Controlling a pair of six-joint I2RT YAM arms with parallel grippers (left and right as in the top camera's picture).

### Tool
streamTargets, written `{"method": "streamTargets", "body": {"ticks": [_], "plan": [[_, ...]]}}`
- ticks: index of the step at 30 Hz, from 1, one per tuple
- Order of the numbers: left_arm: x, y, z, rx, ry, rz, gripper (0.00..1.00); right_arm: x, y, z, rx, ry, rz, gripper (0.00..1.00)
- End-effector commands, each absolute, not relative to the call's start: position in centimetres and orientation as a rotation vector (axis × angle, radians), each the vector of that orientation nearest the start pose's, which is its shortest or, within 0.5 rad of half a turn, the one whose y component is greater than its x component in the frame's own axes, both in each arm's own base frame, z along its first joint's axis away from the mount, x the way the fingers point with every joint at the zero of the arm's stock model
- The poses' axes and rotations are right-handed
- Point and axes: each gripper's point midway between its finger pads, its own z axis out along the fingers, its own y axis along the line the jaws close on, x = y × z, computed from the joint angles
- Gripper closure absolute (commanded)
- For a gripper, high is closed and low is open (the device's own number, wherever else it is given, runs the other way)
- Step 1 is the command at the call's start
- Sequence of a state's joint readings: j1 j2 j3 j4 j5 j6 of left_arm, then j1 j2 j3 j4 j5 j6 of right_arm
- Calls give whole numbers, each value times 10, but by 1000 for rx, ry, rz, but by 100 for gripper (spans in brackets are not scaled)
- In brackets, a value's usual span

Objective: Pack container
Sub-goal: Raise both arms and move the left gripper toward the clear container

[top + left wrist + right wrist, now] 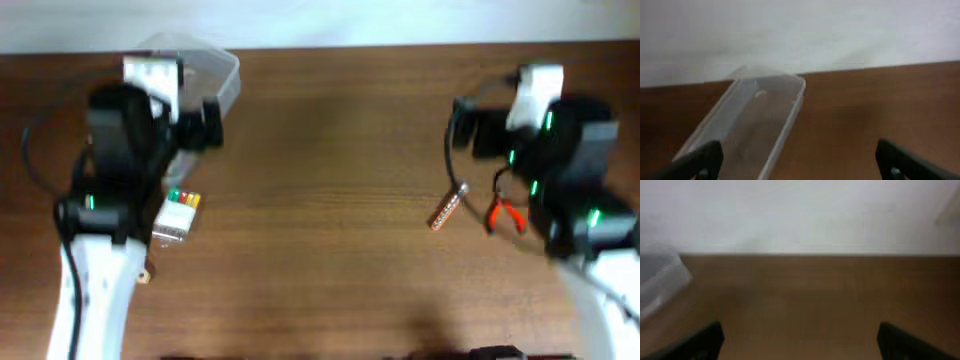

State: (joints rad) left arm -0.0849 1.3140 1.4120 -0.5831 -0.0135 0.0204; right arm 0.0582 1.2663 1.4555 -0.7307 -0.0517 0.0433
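Container [215, 72]: sits at the far left corner of the table [320, 150], close to the white wall [800, 30]. The left arm covers its near part from overhead. It is a clear, colourless plastic tub, rectangular, with rounded corners and a raised rim.

Contents: in the left wrist view we see the brown wood straight through its floor. There is a pale spot near the far end (glare or a small thing, we cannot tell).

Left claw [799, 152]: jaws stand wide apart and grip nothing. The container lies ahead and to its left. The left finger [700, 160] overlaps the tub's near end in the picture, and we cannot judge whether they touch.

Right claw [800, 332]: jaws also wide apart, over bare wood, with nothing between them. Only a blurred clear corner of the container shows at that view's left edge, well apart from the claw.

Loose items, all outside the container:
- A small pack [178, 213] with green, yellow and orange pieces in a pale holder lies just beside the left arm.
- A thin rod [447, 208], metallic with a darker end, lies tilted beside the right arm.
- A red tool [505, 215] with red handles is partly under the right arm. It is too blurred for us to name.

Table: smooth brown wood grain with a matte look.
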Motion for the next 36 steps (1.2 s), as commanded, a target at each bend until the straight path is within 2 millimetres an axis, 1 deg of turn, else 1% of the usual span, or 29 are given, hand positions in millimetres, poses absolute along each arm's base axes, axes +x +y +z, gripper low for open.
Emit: {"method": "streamTargets", "body": {"ticks": [1, 3, 5, 7, 10, 12, 15, 16, 18, 20, 21, 23, 25, 27, 29, 31, 32, 34, 35, 36], "plan": [[432, -40, 342, 146, 2069, -41, 1, 406, 45, 367, -127, 2176, 155, 1], [435, -39, 335, 146, 2088, -37, 1, 415, 46, 370, -126, 2226, 156, 1], [434, -38, 328, 143, 2113, -32, 1, 422, 46, 368, -125, 2257, 157, 1], [434, -32, 329, 128, 2114, -9, 1, 429, 47, 368, -122, 2250, 159, 1], [435, -26, 328, 130, 2114, 37, 1, 425, 47, 358, -122, 2292, 161, 1], [435, -10, 328, 82, 2117, 107, 1, 426, 50, 359, -134, 2286, 186, 1], [436, 3, 324, 47, 2132, 146, 3, 428, 52, 360, -137, 2279, 187, 1], [437, 7, 320, 36, 2144, 153, 5, 429, 56, 359, -147, 2280, 190, 1], [440, 15, 310, 18, 2174, 161, 6, 430, 61, 356, -164, 2284, 187, 1], [443, 21, 295, 4, 2215, 170, 7, 432, 71, 350, -188, 2299, 178, 1], [445, 25, 283, -3, 2253, 175, 7, 434, 74, 346, -203, 2308, 163, 1], [447, 30, 259, -45, 2323, 166, 7, 435, 91, 335, -288, 2326, 136, 1], [447, 39, 232, -202, 2396, 119, 3, 435, 115, 315, -401, 2365, 75, 0], [446, 44, 223, -311, 2411, 60, 3, 434, 125, 303, -460, 2393, 34, 0], [447, 49, 219, -388, 2410, -2, 3, 433, 134, 288, -496, 2429, -3, 0], [445, 62, 219, -467, 2397, -6, 4, 431, 142, 269, -534, 2482, -8, 0], [444, 67, 219, -485, 2394, -2, 7, 430, 143, 265, -542, 2496, -10, 0], [441, 77, 216, -551, 2394, -4, 11, 427, 142, 251, -553, 2548, -18, 5], [439, 80, 215, -591, 2392, -11, 18, 427, 142, 247, -557, 2561, -21, 7], [435, 88, 211, -676, 2389, -22, 33, 425, 141, 241, -564, 2588, -26, 13]]}}
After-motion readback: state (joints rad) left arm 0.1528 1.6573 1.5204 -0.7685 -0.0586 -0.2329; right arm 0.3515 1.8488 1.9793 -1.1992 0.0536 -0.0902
